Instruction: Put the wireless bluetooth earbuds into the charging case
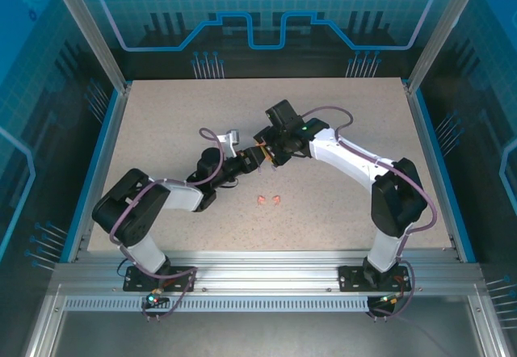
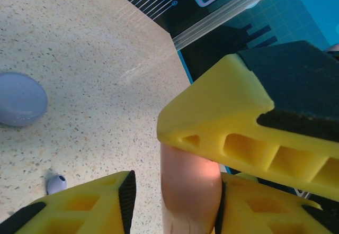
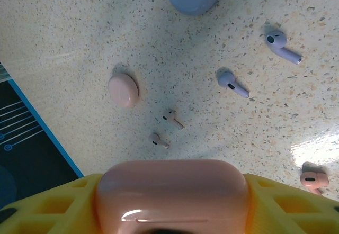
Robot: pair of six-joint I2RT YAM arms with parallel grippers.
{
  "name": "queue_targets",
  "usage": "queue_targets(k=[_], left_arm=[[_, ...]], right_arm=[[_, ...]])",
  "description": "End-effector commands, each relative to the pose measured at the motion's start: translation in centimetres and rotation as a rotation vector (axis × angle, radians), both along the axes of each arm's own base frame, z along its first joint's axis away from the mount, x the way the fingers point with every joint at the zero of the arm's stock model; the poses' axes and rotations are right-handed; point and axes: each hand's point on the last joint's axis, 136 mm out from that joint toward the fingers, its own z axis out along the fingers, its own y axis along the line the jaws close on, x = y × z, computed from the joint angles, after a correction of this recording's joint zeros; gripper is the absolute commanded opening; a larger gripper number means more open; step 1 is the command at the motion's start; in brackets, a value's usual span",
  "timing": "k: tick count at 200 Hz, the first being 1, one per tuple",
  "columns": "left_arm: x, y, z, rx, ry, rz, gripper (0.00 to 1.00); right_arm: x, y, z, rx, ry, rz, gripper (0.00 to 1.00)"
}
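Earbuds: tiny, stemmed. From above: coral pair [image 1: 267,200] loose at centre of table [image 1: 161,123]. Left wrist: left gripper [image 2: 175,197] narrow around coral case [image 2: 190,186], gap at one pad. Right wrist: right gripper [image 3: 172,210] clamped on that case; purple buds [image 3: 233,84], pale pink buds [image 3: 172,118] scattered beyond.

Overhead view looks down; 2 close wrist views share the table [image 1: 339,212].
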Motion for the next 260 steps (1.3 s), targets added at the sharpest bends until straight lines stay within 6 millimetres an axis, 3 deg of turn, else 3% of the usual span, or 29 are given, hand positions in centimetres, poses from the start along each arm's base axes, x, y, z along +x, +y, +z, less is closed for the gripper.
queue_targets(k=[1, 24, 72, 96, 138, 151, 165, 177, 207, 239, 260], left_arm=[[0.3, 0.3, -0.1, -0.025, -0.011, 0.031, 0.42], [0.2, 0.5, 0.0, -0.025, -0.019, 0.038, 0.36], [0.1, 0.6, 0.8, -0.010, -0.033, 0.042, 0.36], [0.0, 0.8, 0.9, -0.006, -0.036, 0.048, 0.31], [0.0, 0.8, 1.0, -0.013, -0.036, 0.044, 0.04], [-0.1, 0.7, 1.0, -0.014, -0.032, 0.043, 0.02], [0.0, 0.7, 1.1, -0.016, -0.031, 0.042, 0.00], [0.0, 0.7, 1.2, -0.018, -0.028, 0.040, 0.00], [-0.2, 0.3, 1.7, -0.003, -0.012, 0.012, 0.00], [-0.6, -0.8, 2.8, 0.057, 0.004, -0.086, 0.00], [-1.0, -1.6, 4.2, 0.070, -0.014, -0.194, 0.00]], right_arm=[[-0.3, 1.1, 0.9, 0.021, -0.004, 0.010, 0.60], [-0.4, 1.0, 0.8, 0.017, -0.003, 0.007, 0.60], [-0.2, 0.6, 0.8, 0.004, -0.008, -0.012, 0.60], [-0.1, 0.6, 1.0, 0.009, -0.011, -0.013, 0.60], [0.0, 0.8, 1.4, 0.015, -0.019, -0.013, 0.60], [0.1, 0.9, 1.7, 0.019, -0.027, -0.011, 0.61], [0.4, 0.9, 2.3, 0.026, -0.046, -0.006, 0.65], [0.8, 0.7, 3.1, 0.030, -0.075, 0.002, 0.78], [2.0, -2.4, 6.3, -0.016, -0.185, 0.012, 0.89], [2.6, -6.8, 8.8, -0.057, -0.378, 0.130, 0.91], [2.7, -9.1, 9.3, -0.062, -0.532, 0.252, 0.91]])
